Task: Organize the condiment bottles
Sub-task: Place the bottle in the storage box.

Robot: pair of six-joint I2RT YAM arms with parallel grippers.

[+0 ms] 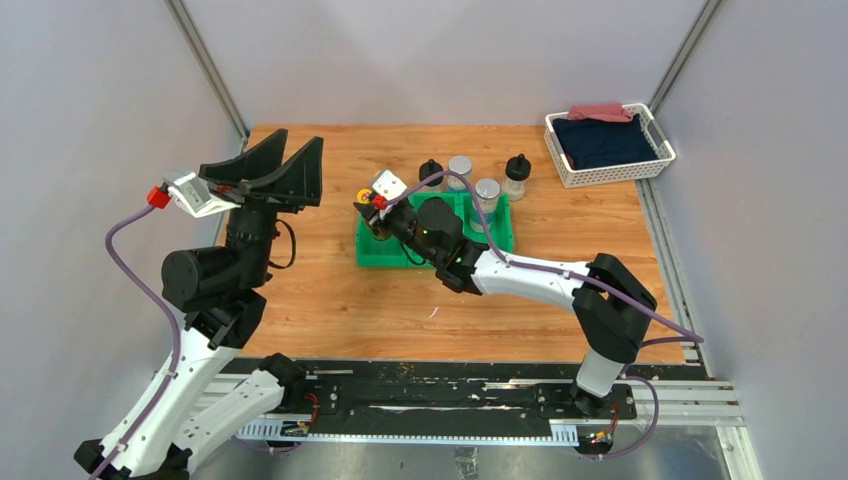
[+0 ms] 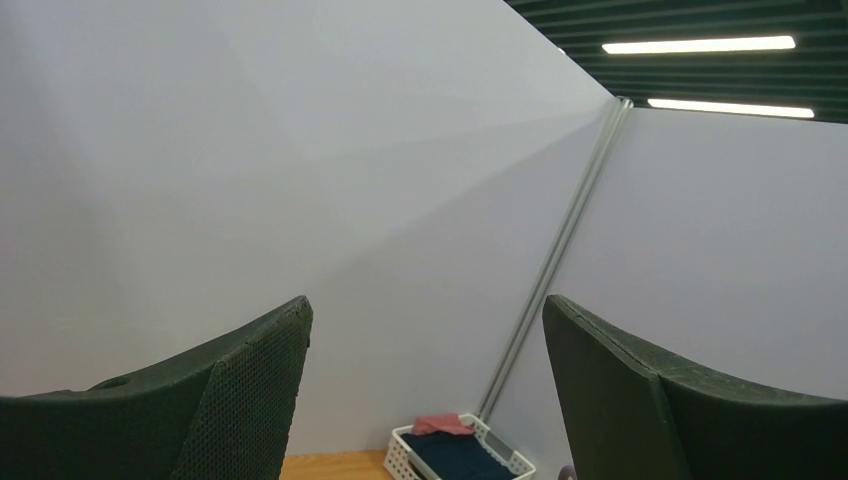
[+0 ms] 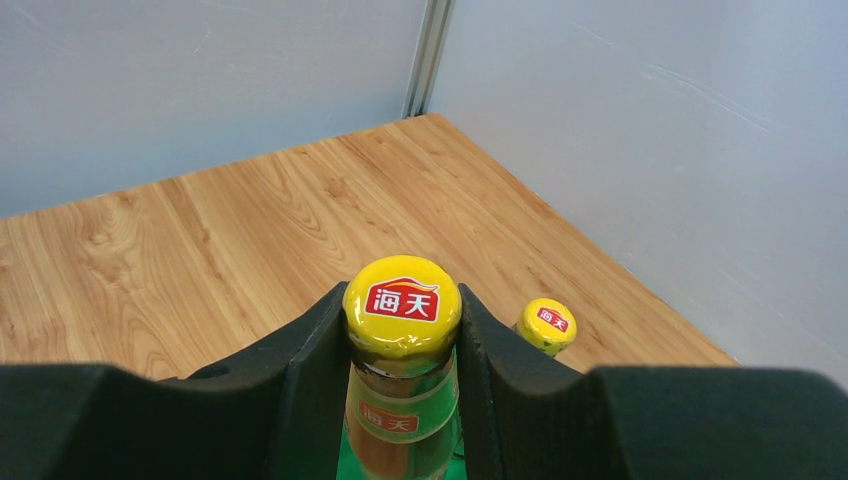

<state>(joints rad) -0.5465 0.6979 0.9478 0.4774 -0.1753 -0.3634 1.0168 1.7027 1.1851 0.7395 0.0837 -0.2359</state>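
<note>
Two yellow-cap bottles [image 3: 402, 300] (one in right tool [image 3: 400, 335]), two shakers [image 1: 460, 168], two knob-lids [image 1: 517, 173].

The yellow cap [image 3: 402, 305] of the nearer bottle [image 3: 376, 452] carries a red badge with the white characters 海天 — the only brand that can be read. The same red badge with 海天 stands, smaller, on the second bottle's yellow cap [image 3: 546, 323] behind it. A red mark of the same kind sits on the neck band [image 3: 389, 416] of the nearer bottle — its characters too blurred to be sure of.
</note>
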